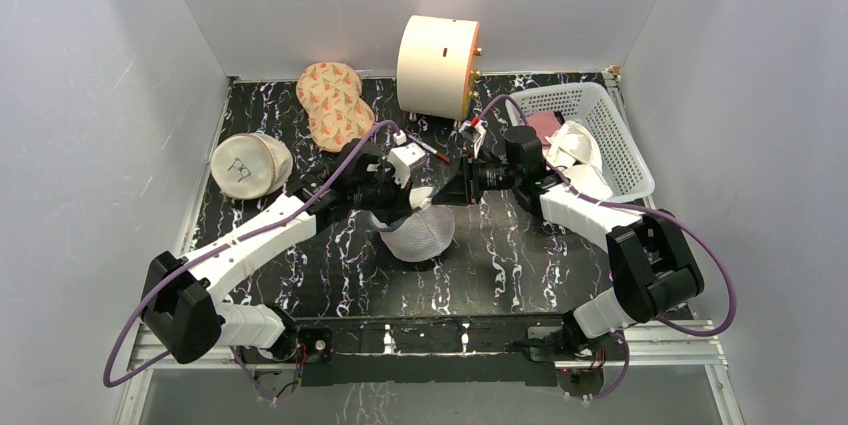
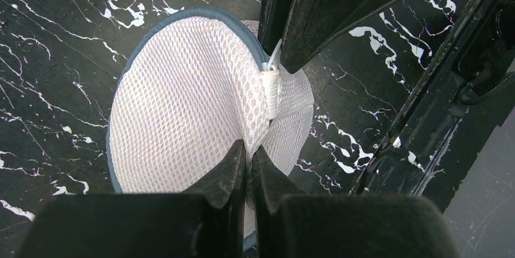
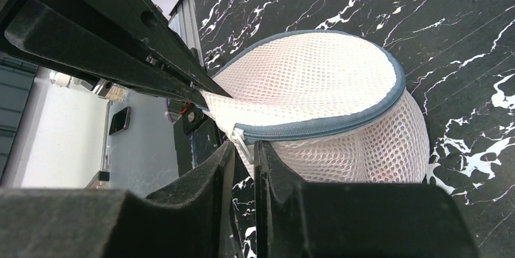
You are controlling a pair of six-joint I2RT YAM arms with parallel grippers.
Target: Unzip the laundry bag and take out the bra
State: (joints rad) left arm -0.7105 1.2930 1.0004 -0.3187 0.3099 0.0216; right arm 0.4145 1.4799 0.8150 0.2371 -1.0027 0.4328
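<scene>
On the black marbled table (image 1: 520, 260), a cream round pouch (image 1: 248, 165) sits far out at 10 o'clock from the laundry bag (image 1: 422, 237). An orange patterned pouch (image 1: 333, 103) lies at 11 o'clock, near the back wall.

The left gripper (image 2: 248, 152) reaches the bag from its 10 o'clock side. In the left wrist view its fingers are pressed together on a fold of the white mesh at the bag's side wall.

The bag stands near the middle of the table, tipped a little, with its round mesh face and blue-grey rim showing. In the right wrist view the zip (image 3: 316, 125) runs closed along the rim. What the mesh holds cannot be made out.

A cream drum (image 1: 438, 67) stands at 12 o'clock by the back wall.

The right gripper (image 3: 243, 149) comes in from 2 o'clock, its fingers slightly open around the zip pull (image 3: 240, 141) at the bag's upper edge, just beside the left gripper.

A white basket (image 1: 625, 150) sits at 2 o'clock by the right wall, with pink and white items inside.
</scene>
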